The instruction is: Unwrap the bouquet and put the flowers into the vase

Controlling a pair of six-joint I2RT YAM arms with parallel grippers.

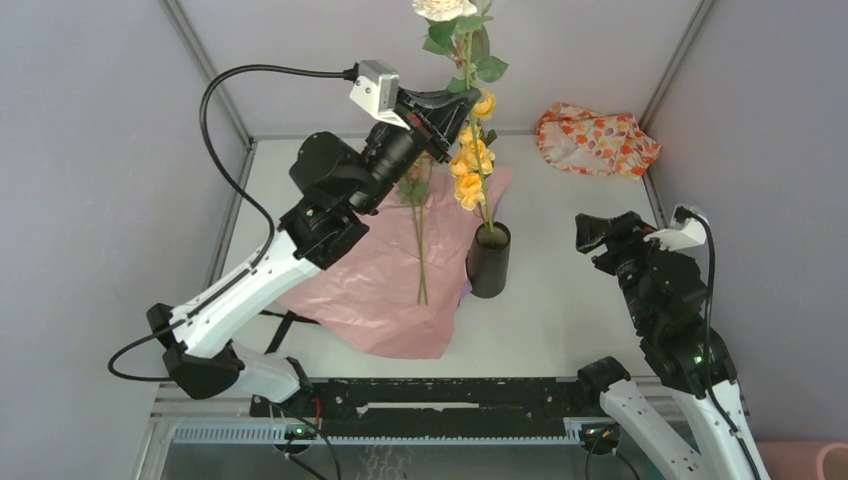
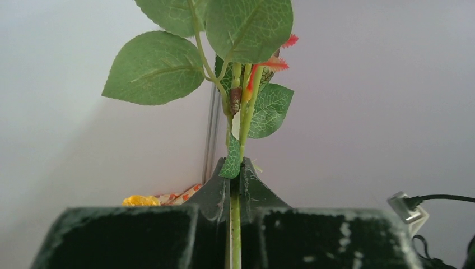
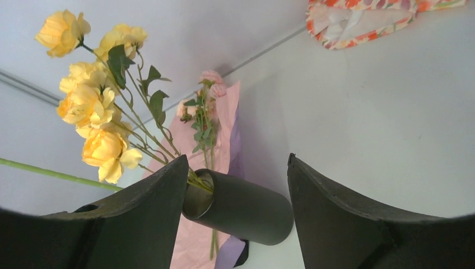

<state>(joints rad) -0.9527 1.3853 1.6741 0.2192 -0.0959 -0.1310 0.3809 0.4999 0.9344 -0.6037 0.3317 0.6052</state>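
Observation:
The black vase (image 1: 489,262) (image 3: 246,208) stands on the table beside the opened pink-and-purple bouquet paper (image 1: 385,285) (image 3: 228,120). Yellow roses (image 1: 471,165) (image 3: 92,115) stand in the vase. A stem of pink roses (image 1: 420,245) (image 3: 203,106) lies on the paper. My left gripper (image 1: 447,112) (image 2: 235,168) is raised behind the vase and shut on the green stem (image 2: 234,224) of a pale rose (image 1: 445,8). That stem slants down toward the vase mouth; its lower end is hidden. My right gripper (image 1: 598,235) (image 3: 237,158) is open, right of the vase and apart from it.
An orange-flowered patterned cloth (image 1: 597,138) (image 3: 358,19) lies at the back right corner. Grey enclosure walls close in the table on three sides. The bare table top (image 1: 570,300) lies between the vase and the right arm.

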